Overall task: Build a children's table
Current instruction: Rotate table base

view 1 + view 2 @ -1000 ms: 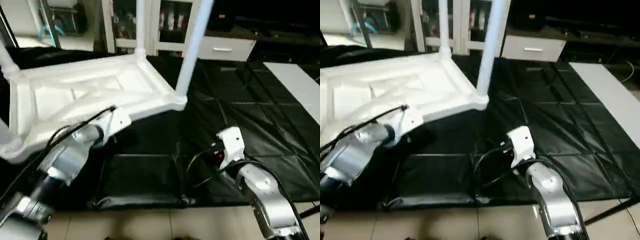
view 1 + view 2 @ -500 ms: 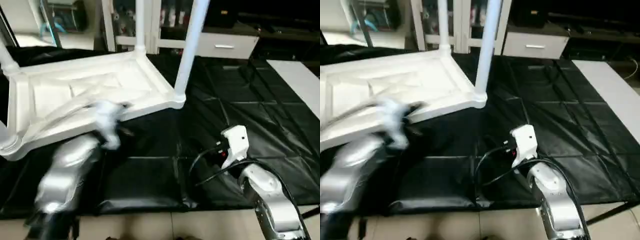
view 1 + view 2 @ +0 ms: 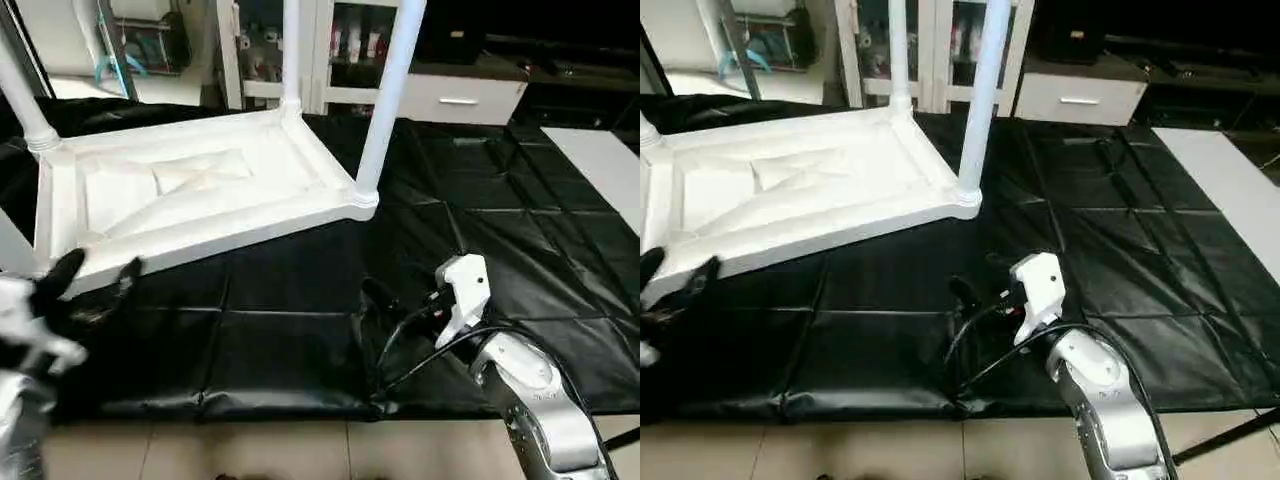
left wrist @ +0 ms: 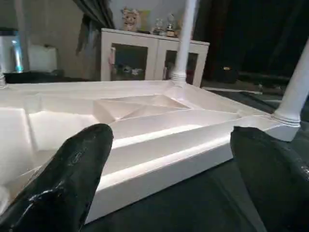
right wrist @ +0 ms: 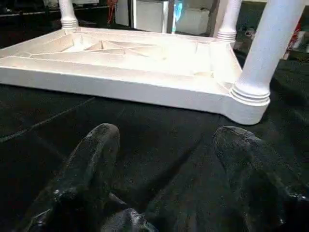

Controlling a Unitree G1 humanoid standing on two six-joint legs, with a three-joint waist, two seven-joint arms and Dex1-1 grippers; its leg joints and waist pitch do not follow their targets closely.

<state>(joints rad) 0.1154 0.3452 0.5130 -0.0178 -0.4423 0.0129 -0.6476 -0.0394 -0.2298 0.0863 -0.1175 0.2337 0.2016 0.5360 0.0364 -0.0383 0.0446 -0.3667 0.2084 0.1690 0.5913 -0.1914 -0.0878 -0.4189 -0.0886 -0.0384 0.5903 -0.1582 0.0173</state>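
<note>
The children's table lies upside down on a black mat, its white tabletop showing the X-ribbed underside. White legs stand up from its corners: one at the near right corner, one at the far corner, one at the left. My left gripper hovers open just in front of the tabletop's near left edge, with nothing between its fingers. My right gripper is open over the mat, short of the near right leg, its fingers holding nothing.
The black mat covers the work table around the children's table. A white cabinet and a drawer unit stand behind. A white sheet lies at the far right. Tiled floor runs along the mat's near edge.
My left arm has drawn back from over the tabletop's near edge to the lower left, and its black fingers now show open. The right arm has stayed put.
</note>
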